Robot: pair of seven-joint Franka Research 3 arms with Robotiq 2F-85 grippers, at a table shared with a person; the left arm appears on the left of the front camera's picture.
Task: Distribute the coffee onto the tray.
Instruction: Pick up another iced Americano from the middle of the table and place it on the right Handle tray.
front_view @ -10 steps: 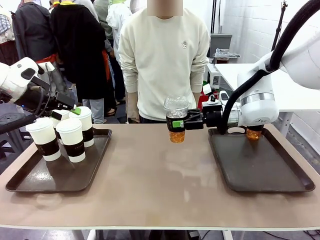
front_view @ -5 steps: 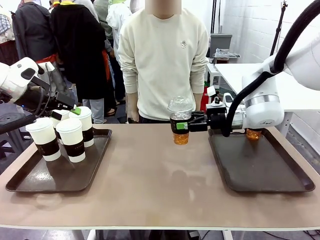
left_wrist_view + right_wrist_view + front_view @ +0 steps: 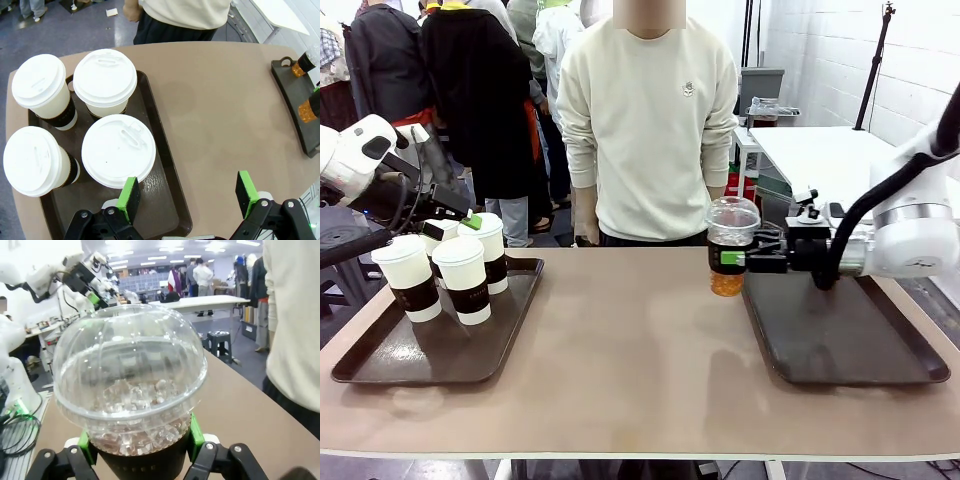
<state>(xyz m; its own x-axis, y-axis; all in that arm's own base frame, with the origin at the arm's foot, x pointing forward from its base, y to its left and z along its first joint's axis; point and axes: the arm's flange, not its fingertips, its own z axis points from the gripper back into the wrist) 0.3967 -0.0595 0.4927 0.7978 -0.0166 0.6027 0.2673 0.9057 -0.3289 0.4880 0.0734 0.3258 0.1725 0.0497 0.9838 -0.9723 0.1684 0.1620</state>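
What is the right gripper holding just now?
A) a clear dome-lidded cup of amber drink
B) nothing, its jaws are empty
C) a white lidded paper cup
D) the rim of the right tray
A: the right gripper has its green pads clamped on the dark sleeve of the dome-lidded cup, held upright just off the right tray's left edge.

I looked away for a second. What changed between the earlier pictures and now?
The right gripper, shut on the dome-lidded cup, carried it rightward from mid-table to the right tray's left edge. The four white cups, left tray and open left gripper stayed put.
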